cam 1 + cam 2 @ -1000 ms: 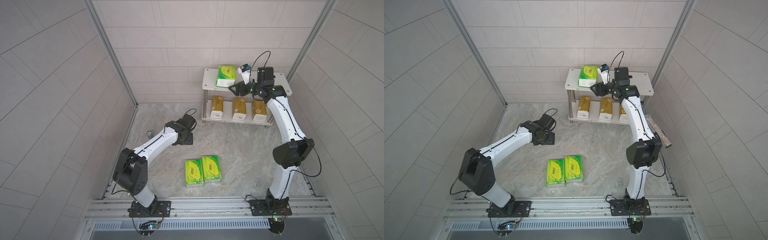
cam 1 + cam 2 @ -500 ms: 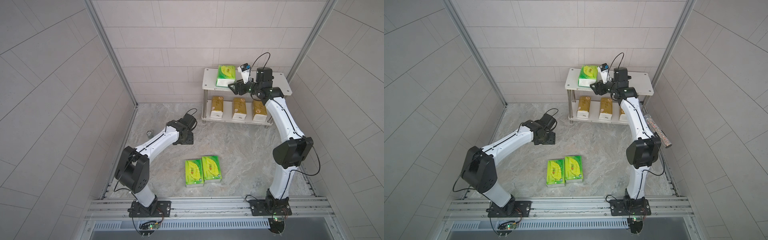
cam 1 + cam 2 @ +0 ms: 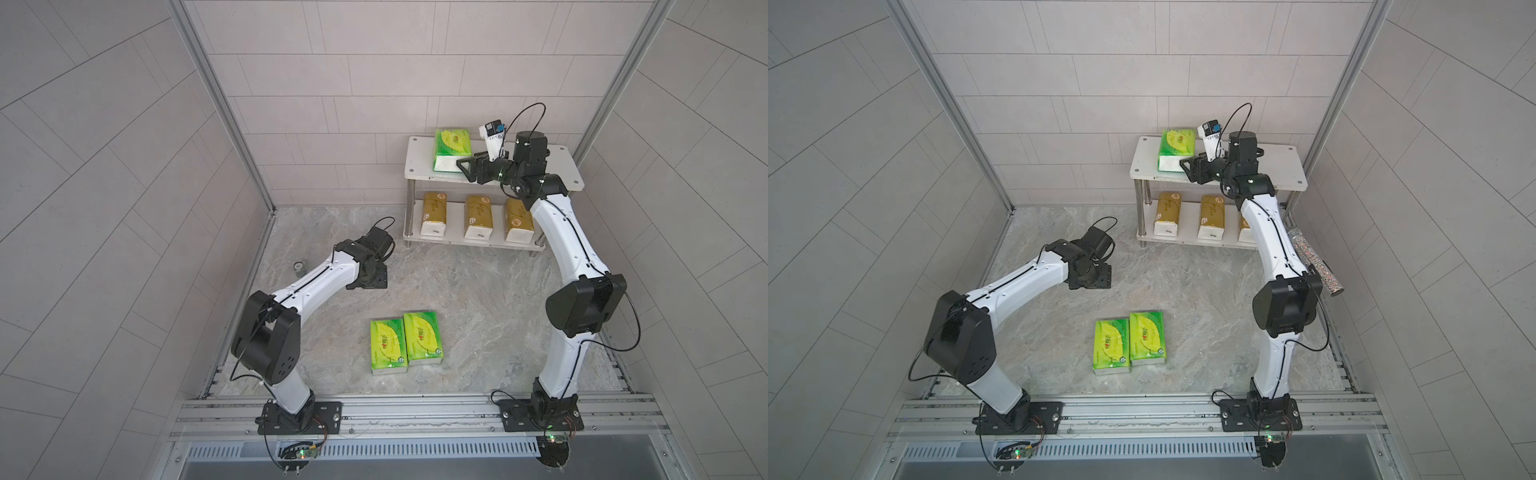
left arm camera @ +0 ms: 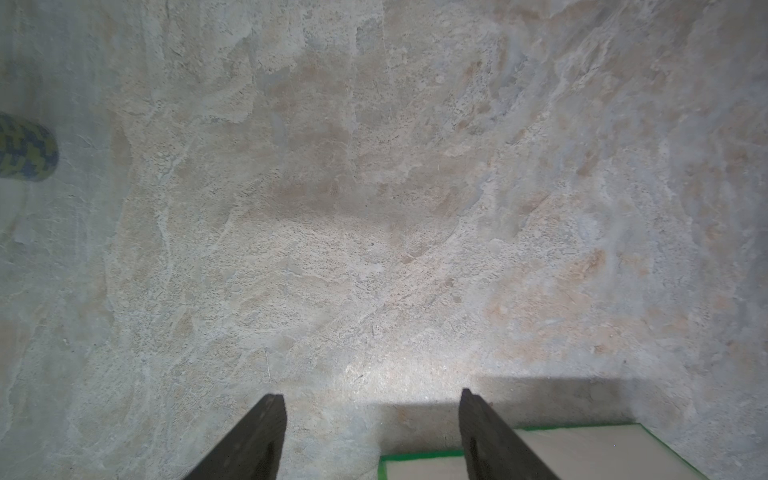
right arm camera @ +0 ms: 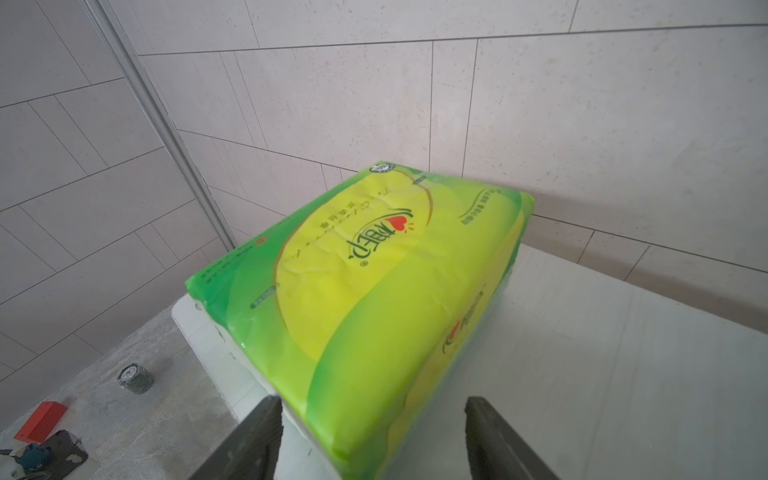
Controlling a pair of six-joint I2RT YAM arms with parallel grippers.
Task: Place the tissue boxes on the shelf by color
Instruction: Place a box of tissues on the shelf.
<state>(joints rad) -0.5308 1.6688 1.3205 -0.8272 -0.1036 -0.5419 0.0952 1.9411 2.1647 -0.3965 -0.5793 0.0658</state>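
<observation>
Well in front of the shelf [image 3: 419, 166], two green tissue packs lie flat on the floor with their long sides touching: the left floor pack [image 3: 388, 347] and the right floor pack [image 3: 423, 338].

Between them and the shelf's left front post, the left gripper [image 4: 372, 399] hangs over bare floor, its fingers spread with nothing between them. Its wrist view cuts off a white, green-edged corner behind one finger, too cropped to name.

Left of the shelf stands a small tape roll [image 3: 298, 268].

On the shelf's lower board three gold packs stand in a row: first gold pack [image 3: 434, 212], second gold pack [image 3: 478, 216], third gold pack [image 3: 518, 218]. In a top view the right arm hides most of the third.

On the shelf's upper board, at its left end, rests one shelved green pack [image 3: 452, 149]. The right gripper [image 3: 464, 168] sits at its near corner with fingers parted and not clamping. A glittery tube [image 3: 1316, 262] right of the shelf shows in a top view only.
</observation>
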